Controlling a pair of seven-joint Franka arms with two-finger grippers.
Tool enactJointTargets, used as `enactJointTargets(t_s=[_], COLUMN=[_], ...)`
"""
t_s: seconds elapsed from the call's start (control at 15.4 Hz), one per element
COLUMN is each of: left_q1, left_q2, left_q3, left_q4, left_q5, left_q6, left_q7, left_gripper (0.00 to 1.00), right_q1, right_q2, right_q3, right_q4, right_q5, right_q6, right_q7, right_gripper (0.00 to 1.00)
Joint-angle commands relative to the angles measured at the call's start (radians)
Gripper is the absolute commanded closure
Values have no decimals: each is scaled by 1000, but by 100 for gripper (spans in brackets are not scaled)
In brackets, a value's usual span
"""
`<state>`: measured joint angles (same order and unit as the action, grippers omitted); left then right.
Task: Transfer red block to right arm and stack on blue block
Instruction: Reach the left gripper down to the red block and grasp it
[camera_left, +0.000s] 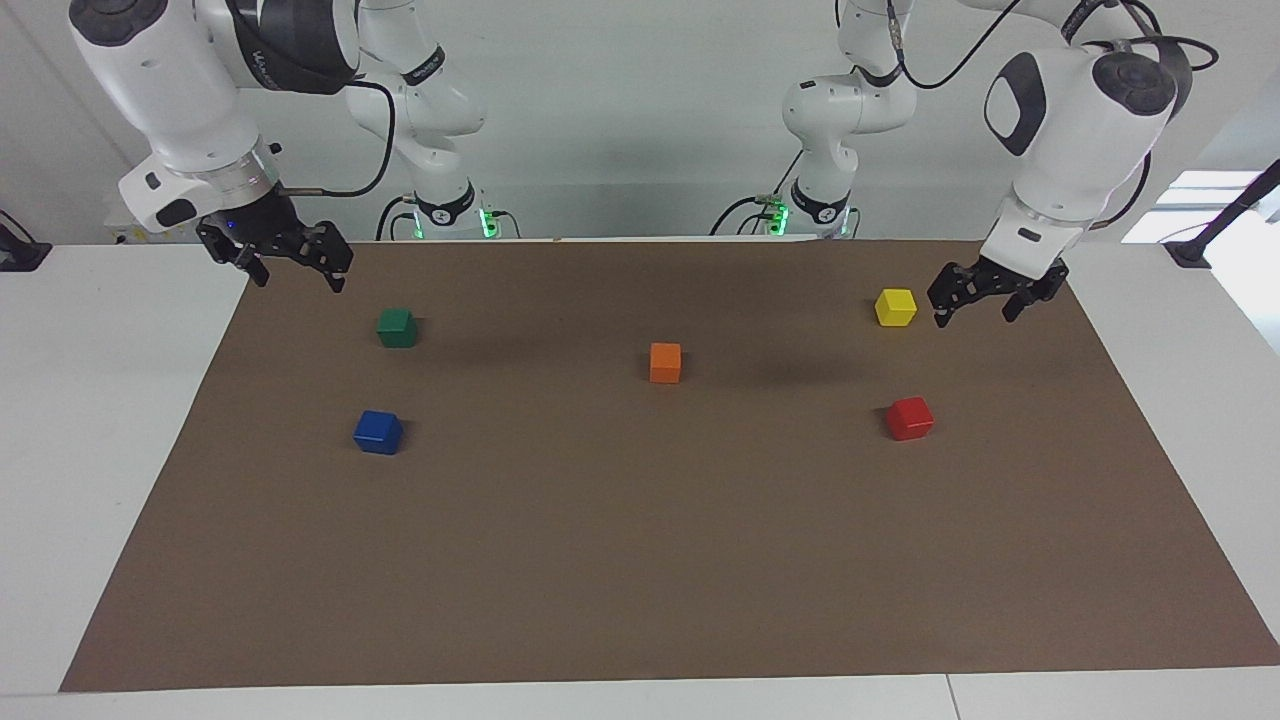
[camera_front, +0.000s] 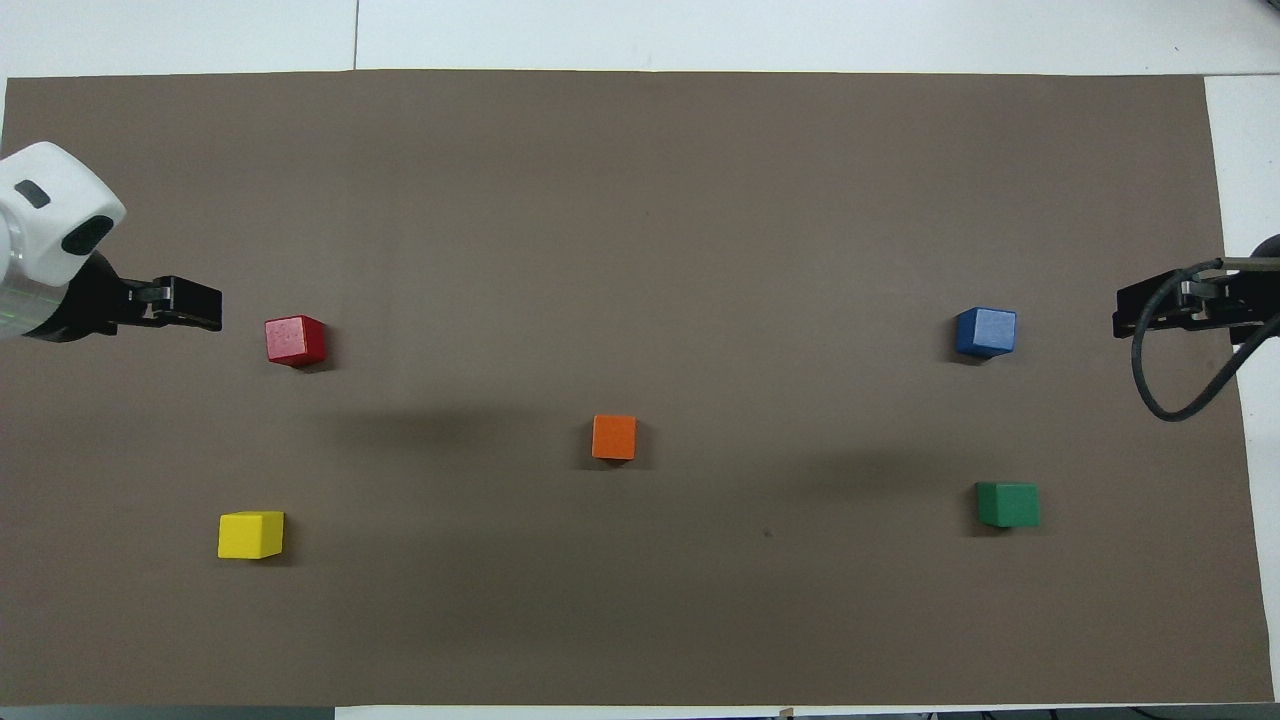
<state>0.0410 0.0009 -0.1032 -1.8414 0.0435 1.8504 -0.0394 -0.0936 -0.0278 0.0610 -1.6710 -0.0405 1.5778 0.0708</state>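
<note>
The red block (camera_left: 909, 418) is a small bright cube with matte faces, sitting flat on the brown mat (camera_left: 640, 560) toward the left arm's end of the desk (camera_left: 110, 420). The blue block (camera_left: 378, 432) is its twin in size, a deep blue, resting at the right arm's end, well apart from the red one and about as far from the robots.

Between them, somewhat nearer to the robots, stands an orange cube (camera_left: 665, 362) (it sits off the straight line joining the two). A yellow cube (camera_left: 895, 307) lies nearer to the robots than the red block, and a green cube (camera_left: 397, 327) lies nearer to the robots than the blue one. None of the cubes touch each other.

The left tool (camera_left: 977, 296) hangs over the mat just beside the red cube, fingers spread wide with nothing between them. The right tool (camera_left: 286, 262) waits above the mat near the blue cube, likewise spread wide with nothing in it.
</note>
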Motion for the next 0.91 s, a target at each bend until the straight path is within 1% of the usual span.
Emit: enactJointTargets(t_s=[0.0,0.13,0.33,0.46,0.52,0.78,0.85], left_q1=[2,-1,-4,2,5,5,5], left_q2=[5,19,86,88,94,148,158], left_q3=[0,2,2,2,2,2,2], left_q4=[-177,-235,-268,-330,-346,-348,-348], left_q5=[-14,-14,-14,-14,-14,-14,-14], left_q6=[211,289,374,472,499,559,572], left_q7=[-48,-65,-108,-106,-105,-106,-106], left_gripper=[0,0,0,0,0,0,0], right_q1=[-20,-20,-21,-38,-57,-52,-58], right_q2=[-3,-3,-3,-3,-3,-9,-11], right_q3=[11,11,11,10,11,17,16], right_q4=[0,0,0,0,0,0,-4], right_q5=[19,19,19,19,19,31,75], right_q6=[-10,-10,-10,-10,-9,-24,-21], right_q7=[-28,-28,-26,-29,-28,-63,-84], right_gripper=[0,0,0,0,0,0,0])
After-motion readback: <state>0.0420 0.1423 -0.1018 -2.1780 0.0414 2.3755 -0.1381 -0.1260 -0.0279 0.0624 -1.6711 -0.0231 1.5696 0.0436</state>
